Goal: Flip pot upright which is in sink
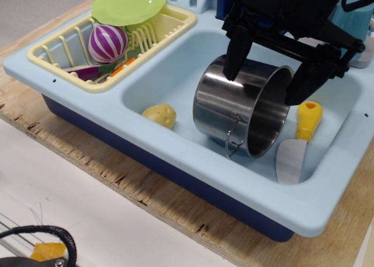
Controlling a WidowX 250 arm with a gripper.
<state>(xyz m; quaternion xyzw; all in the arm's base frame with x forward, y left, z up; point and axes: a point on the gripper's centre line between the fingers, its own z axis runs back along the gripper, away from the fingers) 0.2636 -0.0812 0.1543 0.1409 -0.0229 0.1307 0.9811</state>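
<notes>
The shiny steel pot (234,106) lies on its side in the light-blue sink (175,156), its open mouth facing right and a wire loop handle at the front. My black gripper (264,86) is open and hangs over the pot from above. Its left finger (234,56) is at the pot's upper back wall and its right finger (304,80) is just beyond the pot's rim. The jaws straddle the pot's upper part without closing on it.
A yellow-handled toy knife (299,141) lies right of the pot. A yellow potato (159,115) lies left of it. A yellow dish rack (76,74) holds a green plate (128,4) and a purple striped ball (107,42). A teal cup (356,18) stands at the back right.
</notes>
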